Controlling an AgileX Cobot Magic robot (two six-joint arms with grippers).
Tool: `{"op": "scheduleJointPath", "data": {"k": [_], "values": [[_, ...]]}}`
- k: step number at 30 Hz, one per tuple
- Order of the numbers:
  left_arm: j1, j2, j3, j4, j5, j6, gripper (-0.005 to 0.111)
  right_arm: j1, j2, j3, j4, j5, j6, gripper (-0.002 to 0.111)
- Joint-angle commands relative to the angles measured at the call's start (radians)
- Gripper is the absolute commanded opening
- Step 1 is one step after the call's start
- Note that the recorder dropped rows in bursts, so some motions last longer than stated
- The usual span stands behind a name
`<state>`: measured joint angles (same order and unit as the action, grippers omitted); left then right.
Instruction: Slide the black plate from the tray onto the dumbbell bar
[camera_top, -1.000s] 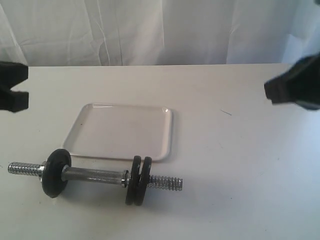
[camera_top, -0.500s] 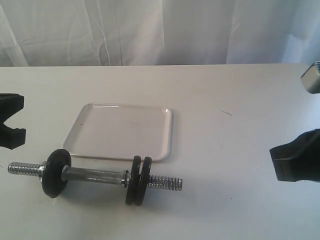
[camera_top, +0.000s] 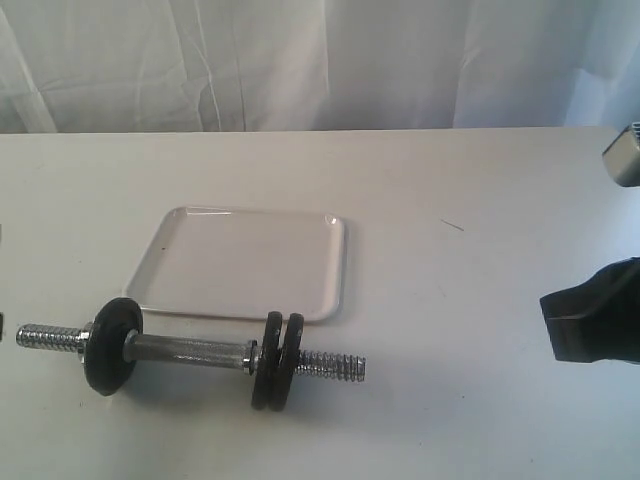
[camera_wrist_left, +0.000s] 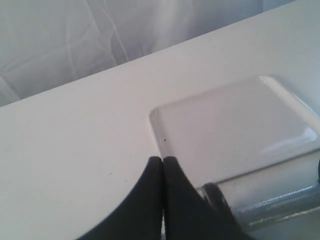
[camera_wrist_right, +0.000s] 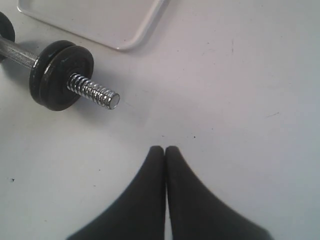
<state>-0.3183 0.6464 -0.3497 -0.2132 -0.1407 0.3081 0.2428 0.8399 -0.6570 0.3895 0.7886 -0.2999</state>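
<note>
The white tray lies empty on the table, and the left wrist view shows it bare as well. In front of it rests the chrome dumbbell bar with three black discs on it: one near its left end and a pair near its right threaded end. Which of them is the black plate I cannot tell. My right gripper is shut and empty, well right of the bar's threaded tip. The left gripper is shut and empty, high above the table, well left of the tray.
A white curtain hangs behind the table's far edge. The right arm's black body sits at the right edge of the exterior view, with a grey part above it. Bare white tabletop lies between the bar and the right arm.
The left gripper has slid out past the left edge of the exterior view. The right arm dropped from upper right to lower right, then held still. Bar, discs and tray have not moved.
</note>
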Motion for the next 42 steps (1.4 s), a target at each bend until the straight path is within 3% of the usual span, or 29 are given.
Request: {"op": "scheduleJointPath", "data": {"k": [1, 6, 12, 21, 42], "values": [[0.092, -0.154, 0.095, -0.002, 0.085, -0.009, 0.000, -0.004, -0.009, 0.003, 0.002, -0.009, 0.001, 0.000], [0.203, -0.330, 0.187, 0.030, 0.141, -0.121, 0.000, -0.004, -0.009, 0.003, 0.002, -0.009, 0.001, 0.000], [0.276, -0.494, 0.293, 0.113, 0.203, -0.299, 0.000, -0.004, -0.009, 0.003, 0.002, -0.009, 0.001, 0.000], [0.298, -0.643, 0.350, 0.116, 0.297, -0.315, 0.000, -0.004, -0.009, 0.003, 0.002, -0.009, 0.001, 0.000], [0.298, -0.646, 0.350, 0.118, 0.369, -0.330, 0.000, -0.004, -0.009, 0.003, 0.002, -0.011, 0.001, 0.000]]}}
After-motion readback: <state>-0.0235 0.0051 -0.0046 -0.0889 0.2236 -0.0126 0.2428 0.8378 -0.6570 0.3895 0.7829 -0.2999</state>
